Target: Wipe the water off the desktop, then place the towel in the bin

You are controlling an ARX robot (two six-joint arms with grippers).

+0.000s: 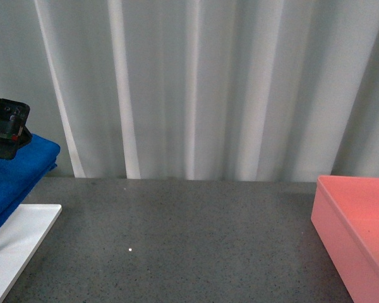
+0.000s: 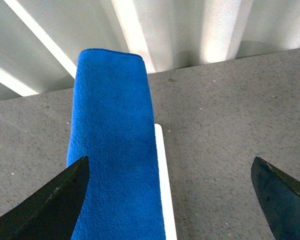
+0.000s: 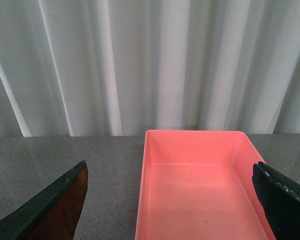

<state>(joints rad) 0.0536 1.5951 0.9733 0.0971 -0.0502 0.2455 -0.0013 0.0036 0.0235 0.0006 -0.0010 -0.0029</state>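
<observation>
The blue towel (image 1: 16, 170) hangs folded over a white stand (image 1: 22, 233) at the far left of the grey desktop (image 1: 177, 233). My left gripper (image 1: 6, 129) hovers just above the towel. In the left wrist view my left gripper (image 2: 170, 160) is open: one finger (image 2: 50, 205) lies over the towel (image 2: 112, 145), the other (image 2: 282, 200) over bare desktop. The pink bin (image 1: 357, 227) stands at the right edge and holds nothing. My right gripper (image 3: 170, 164) is open above the bin (image 3: 195, 134) and is out of the front view. I can make out no patch of water.
A pale pleated curtain (image 1: 196, 88) closes off the back of the desktop. A tiny bright speck (image 1: 131, 250) shows on the desktop between the stand and the bin. The stand's white edge (image 2: 162, 180) runs along the towel.
</observation>
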